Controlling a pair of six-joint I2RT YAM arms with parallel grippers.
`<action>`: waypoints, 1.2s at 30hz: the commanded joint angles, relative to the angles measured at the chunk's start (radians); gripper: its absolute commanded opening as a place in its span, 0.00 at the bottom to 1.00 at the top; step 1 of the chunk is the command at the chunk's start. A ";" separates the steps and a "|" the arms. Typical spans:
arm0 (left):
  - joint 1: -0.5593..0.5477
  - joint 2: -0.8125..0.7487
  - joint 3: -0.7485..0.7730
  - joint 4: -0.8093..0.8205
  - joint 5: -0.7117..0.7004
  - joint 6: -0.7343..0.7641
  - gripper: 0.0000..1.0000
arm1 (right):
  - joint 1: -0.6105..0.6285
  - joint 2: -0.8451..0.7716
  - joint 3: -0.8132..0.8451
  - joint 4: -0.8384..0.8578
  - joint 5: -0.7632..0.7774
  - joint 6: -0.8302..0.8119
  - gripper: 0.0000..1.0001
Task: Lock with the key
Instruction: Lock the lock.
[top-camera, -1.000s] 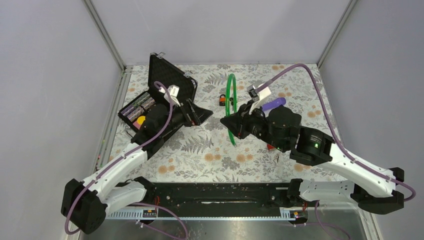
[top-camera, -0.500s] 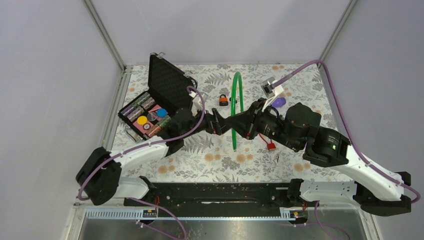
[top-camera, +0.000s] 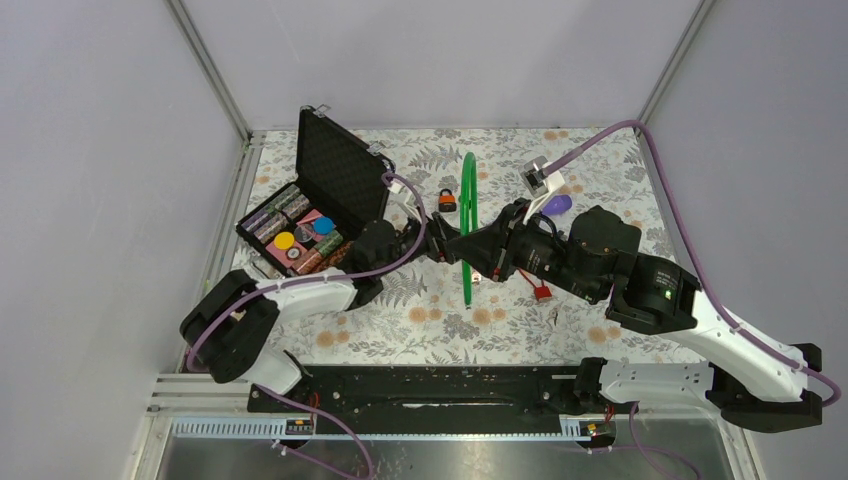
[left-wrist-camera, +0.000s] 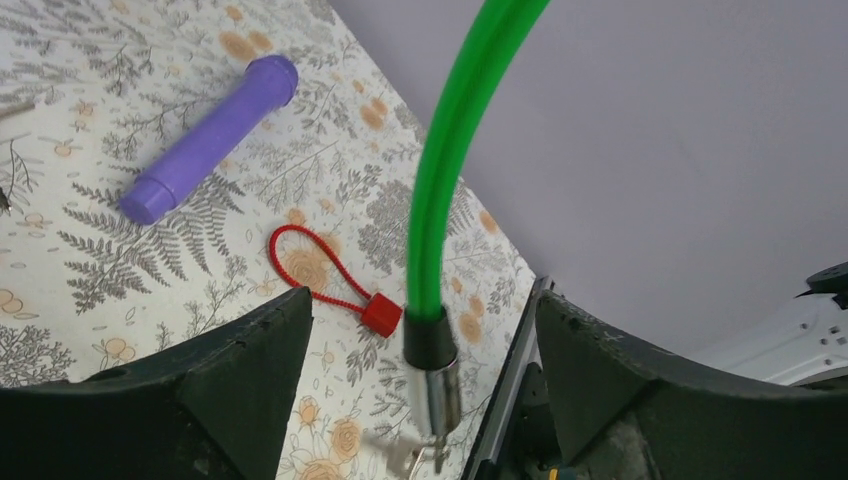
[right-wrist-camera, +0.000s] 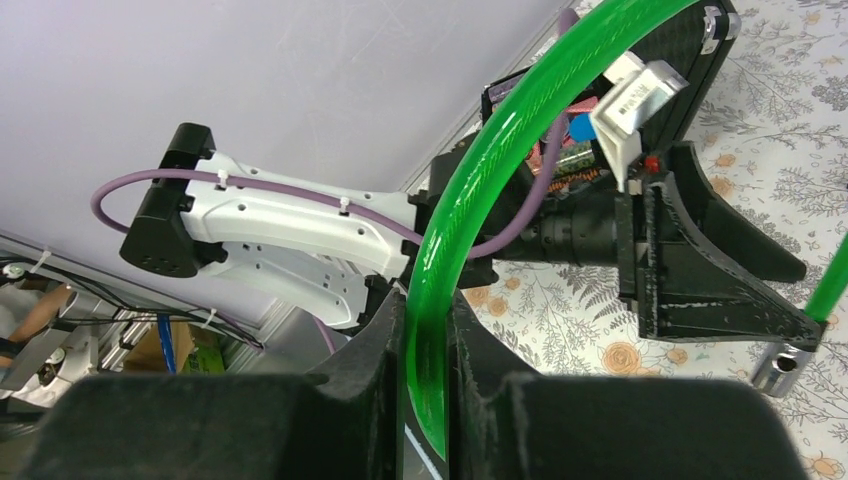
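A green cable lock (top-camera: 468, 230) stands as an upright loop over the middle of the table. My right gripper (top-camera: 476, 250) is shut on the cable (right-wrist-camera: 430, 290), which is pinched between its fingers. In the left wrist view the cable (left-wrist-camera: 450, 170) ends in a black collar and a metal lock barrel (left-wrist-camera: 432, 385), with blurred keys (left-wrist-camera: 425, 455) hanging below. My left gripper (left-wrist-camera: 425, 330) is open, one finger on each side of the barrel and not touching it. From above, the left gripper (top-camera: 440, 243) faces the right one.
A small orange padlock (top-camera: 447, 200) lies behind the loop. An open black case (top-camera: 335, 175) of coloured pieces stands at the left. A purple cylinder (left-wrist-camera: 205, 140) and a red loop seal (left-wrist-camera: 330, 280) lie on the floral mat, right of the loop.
My left arm has swung right from the black case to the green cable, and its open jaws now straddle the barrel end. The right arm has barely moved in the last half second.
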 joint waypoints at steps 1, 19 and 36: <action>-0.014 0.047 0.041 0.072 -0.026 -0.017 0.75 | -0.004 -0.014 0.051 0.061 -0.010 -0.004 0.00; -0.015 0.132 0.126 0.084 0.007 -0.061 0.61 | -0.004 -0.031 0.036 0.060 -0.021 0.007 0.00; -0.009 0.060 0.166 -0.091 0.164 -0.162 0.00 | -0.004 -0.132 -0.155 0.234 0.052 -0.220 0.00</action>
